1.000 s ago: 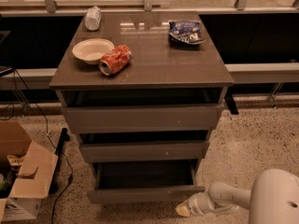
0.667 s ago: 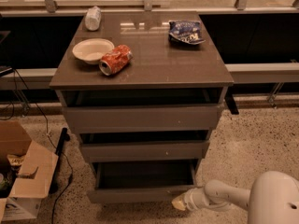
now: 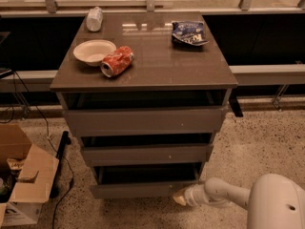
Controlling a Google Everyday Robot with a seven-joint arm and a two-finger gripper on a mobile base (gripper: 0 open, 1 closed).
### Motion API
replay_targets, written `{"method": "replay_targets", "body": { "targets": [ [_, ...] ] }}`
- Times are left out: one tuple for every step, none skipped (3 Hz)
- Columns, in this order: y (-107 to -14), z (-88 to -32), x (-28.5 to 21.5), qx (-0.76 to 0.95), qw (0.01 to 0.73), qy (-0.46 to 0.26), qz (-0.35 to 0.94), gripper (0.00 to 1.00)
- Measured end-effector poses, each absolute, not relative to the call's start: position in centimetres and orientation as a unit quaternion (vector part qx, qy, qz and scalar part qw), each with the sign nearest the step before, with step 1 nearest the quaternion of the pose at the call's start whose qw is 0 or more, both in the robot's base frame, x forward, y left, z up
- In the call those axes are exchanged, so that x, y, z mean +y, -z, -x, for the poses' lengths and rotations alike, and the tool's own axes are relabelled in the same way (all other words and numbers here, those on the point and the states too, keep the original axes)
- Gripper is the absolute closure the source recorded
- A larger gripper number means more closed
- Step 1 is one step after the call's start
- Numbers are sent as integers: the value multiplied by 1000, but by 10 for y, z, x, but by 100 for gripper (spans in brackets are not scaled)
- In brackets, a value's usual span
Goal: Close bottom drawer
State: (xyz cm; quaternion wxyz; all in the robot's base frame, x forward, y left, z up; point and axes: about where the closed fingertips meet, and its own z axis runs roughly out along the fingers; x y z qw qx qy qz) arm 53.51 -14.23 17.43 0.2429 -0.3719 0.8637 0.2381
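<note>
The bottom drawer (image 3: 138, 190) is the lowest and narrowest of three grey-brown fronts on the cabinet. It stands partly pulled out, with a dark gap above its low front panel. My gripper (image 3: 180, 197) is low at the drawer's right front corner, its pale tip touching or nearly touching the front panel. The white arm (image 3: 224, 194) runs to it from the lower right.
The cabinet top (image 3: 152, 66) holds a white bowl (image 3: 94, 51), a crushed red can (image 3: 116, 61), a blue chip bag (image 3: 189, 33) and a pale bottle (image 3: 94, 19). The two upper drawers (image 3: 143, 120) also stand slightly out. A cardboard box (image 3: 21, 180) and a cable lie at the left.
My gripper has moved forward, toward the cabinet, at the drawer's right front corner. The bottom drawer sticks out less than before.
</note>
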Motion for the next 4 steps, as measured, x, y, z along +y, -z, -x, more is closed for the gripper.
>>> {"method": "replay_targets", "body": {
  "targets": [
    [-173,-563,-135,858,258,-225,384,50],
    [-175,-582,-131,854,265,-210,395,26],
    [-173,-580,-128,854,263,-213,395,0],
    [-173,-580,-128,854,263,-213,395,0]
  ]
}}
